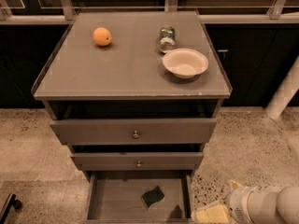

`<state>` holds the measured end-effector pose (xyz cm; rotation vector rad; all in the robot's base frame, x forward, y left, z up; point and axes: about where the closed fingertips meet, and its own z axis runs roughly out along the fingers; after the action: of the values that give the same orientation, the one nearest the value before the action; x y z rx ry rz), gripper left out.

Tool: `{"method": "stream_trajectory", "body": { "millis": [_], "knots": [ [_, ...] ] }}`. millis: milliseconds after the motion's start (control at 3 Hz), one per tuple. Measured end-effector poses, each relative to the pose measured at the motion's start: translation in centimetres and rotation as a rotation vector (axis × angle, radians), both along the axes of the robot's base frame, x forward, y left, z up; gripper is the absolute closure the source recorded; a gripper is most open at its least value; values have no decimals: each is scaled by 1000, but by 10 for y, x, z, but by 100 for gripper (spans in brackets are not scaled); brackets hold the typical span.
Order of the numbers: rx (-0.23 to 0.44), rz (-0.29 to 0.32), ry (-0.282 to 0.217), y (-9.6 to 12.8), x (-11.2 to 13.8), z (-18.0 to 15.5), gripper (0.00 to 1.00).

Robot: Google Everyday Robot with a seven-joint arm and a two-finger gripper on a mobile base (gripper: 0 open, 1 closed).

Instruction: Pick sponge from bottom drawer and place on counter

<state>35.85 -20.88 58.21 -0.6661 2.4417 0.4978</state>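
The bottom drawer [114, 200] is pulled out. The sponge [153, 197] lies flat on its floor, right of centre and near the front. The gripper [211, 214] sits low at the frame's right, outside the drawer's right wall, apart from the sponge. The gripper is spread open. The counter [126, 69] carries an orange [102, 36] at rear left, with a jar [167, 38] and a bowl [185, 62] at the right, the jar just behind the bowl.
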Motion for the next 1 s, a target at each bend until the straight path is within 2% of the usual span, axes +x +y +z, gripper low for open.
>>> {"method": "stream_trajectory", "body": {
  "millis": [333, 667, 1000],
  "knots": [
    [117, -16, -137, 1, 32, -12, 0],
    [167, 7, -133, 10, 29, -40, 0],
    [168, 6, -131, 10, 29, -40, 0]
  ]
}}
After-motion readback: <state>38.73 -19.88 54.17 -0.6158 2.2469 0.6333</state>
